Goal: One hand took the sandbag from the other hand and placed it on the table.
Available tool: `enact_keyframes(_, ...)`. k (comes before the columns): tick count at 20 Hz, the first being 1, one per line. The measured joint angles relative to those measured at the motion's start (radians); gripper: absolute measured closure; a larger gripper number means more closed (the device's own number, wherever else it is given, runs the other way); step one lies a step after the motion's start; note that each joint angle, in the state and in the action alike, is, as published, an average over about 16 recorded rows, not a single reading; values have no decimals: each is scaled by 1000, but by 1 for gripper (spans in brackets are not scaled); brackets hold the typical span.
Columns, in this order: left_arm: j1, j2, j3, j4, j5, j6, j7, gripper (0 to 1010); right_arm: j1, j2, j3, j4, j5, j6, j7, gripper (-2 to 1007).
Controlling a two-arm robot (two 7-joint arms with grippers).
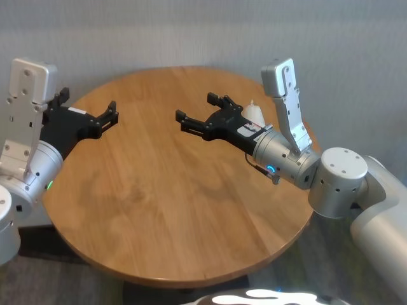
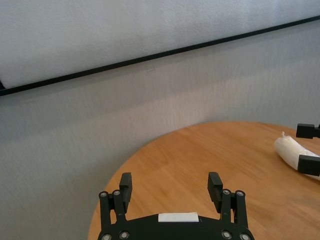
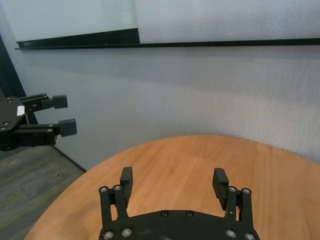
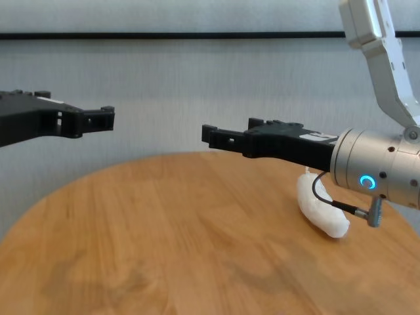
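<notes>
The white sandbag (image 4: 319, 208) lies on the round wooden table (image 4: 164, 249) near its far right edge, below the blue-ringed right wrist. In the head view the sandbag (image 1: 255, 114) peeks out behind that arm. My right gripper (image 1: 194, 108) hovers open and empty above the table's middle, its fingers past the sandbag and apart from it. My left gripper (image 1: 112, 115), on the green-ringed wrist, hangs open and empty over the table's left edge, facing the right one. The left wrist view shows the sandbag (image 2: 291, 149) on the table beyond the open left gripper (image 2: 170, 182).
A grey wall stands close behind the table (image 1: 159, 210). The right arm's silver links (image 1: 289, 101) rise beside the table's right rim. Dark floor (image 3: 35, 185) shows past the left edge. A wide gap separates the two grippers.
</notes>
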Motion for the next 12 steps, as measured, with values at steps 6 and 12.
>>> enact_keyframes(6,8,-13,-14,-6,6,12,2,10,-5,-6,7,-2,-15,-10,0,2)
enact_keyframes(12,7,-16,-16,-5,6,13,-3,10,-7,-7,10,-3,-20,-12,1,2)
